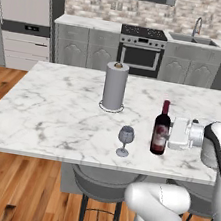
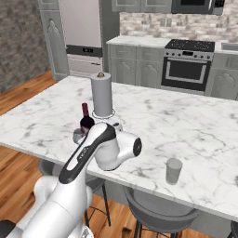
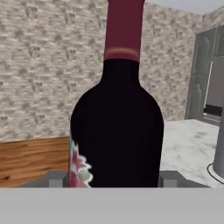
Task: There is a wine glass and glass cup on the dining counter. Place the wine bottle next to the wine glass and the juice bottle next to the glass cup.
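Wine bottle (image 1: 161, 130): upright on the dining counter (image 1: 56, 114), near its front edge, at 3 o'clock of the wine glass (image 1: 125, 140) and just beside it. Red cap, pale reddish label. Gripper (image 1: 167, 136): level at the bottle's lower body from 3 o'clock, one finger (image 3: 56, 179) on each flank, clamped on the wine bottle. Paper towel roll (image 1: 115, 86): upright at 11 o'clock of the glass, apart. Glass cup (image 2: 174, 170): upright near the front edge, well apart from the bottle, toward 3 o'clock.
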Robot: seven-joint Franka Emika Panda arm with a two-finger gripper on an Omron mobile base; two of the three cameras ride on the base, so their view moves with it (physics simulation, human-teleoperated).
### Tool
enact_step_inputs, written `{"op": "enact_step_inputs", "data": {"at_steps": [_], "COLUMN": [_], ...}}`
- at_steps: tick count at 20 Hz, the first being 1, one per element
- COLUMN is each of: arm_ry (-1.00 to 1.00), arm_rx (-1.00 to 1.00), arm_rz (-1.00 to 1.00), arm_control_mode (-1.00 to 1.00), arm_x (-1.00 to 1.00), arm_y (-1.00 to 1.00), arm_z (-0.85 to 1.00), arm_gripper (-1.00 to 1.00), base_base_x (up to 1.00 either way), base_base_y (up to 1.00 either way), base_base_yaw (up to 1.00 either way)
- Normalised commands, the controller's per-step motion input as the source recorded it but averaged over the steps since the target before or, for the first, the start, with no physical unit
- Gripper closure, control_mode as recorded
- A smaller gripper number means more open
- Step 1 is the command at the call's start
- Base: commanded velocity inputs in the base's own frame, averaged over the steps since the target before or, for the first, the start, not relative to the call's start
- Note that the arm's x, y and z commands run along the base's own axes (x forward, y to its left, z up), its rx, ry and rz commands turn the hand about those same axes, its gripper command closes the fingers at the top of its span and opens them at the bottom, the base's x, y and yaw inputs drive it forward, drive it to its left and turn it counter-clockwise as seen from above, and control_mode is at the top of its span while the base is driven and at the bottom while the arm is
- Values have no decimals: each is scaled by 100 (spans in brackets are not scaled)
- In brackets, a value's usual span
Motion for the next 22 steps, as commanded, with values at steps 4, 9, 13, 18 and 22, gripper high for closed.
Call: {"op": "enact_step_inputs", "data": {"at_steps": [4,9,13,18,22], "arm_ry": [-13,-1,0,3,0], "arm_rx": [0,-1,-3,0,0], "arm_rz": [-18,-19,-14,-2,0], "arm_control_mode": [-100,-100,-100,-100,-100], "arm_x": [25,27,19,13,2], "arm_y": [3,11,4,0,0], "arm_z": [-20,-9,-8,-9,-18], "arm_gripper": [100,100,100,100,100], "base_base_x": [0,0,0,0,0], "base_base_y": [0,0,0,0,0], "base_base_yaw": [0,0,0,0,0]}}
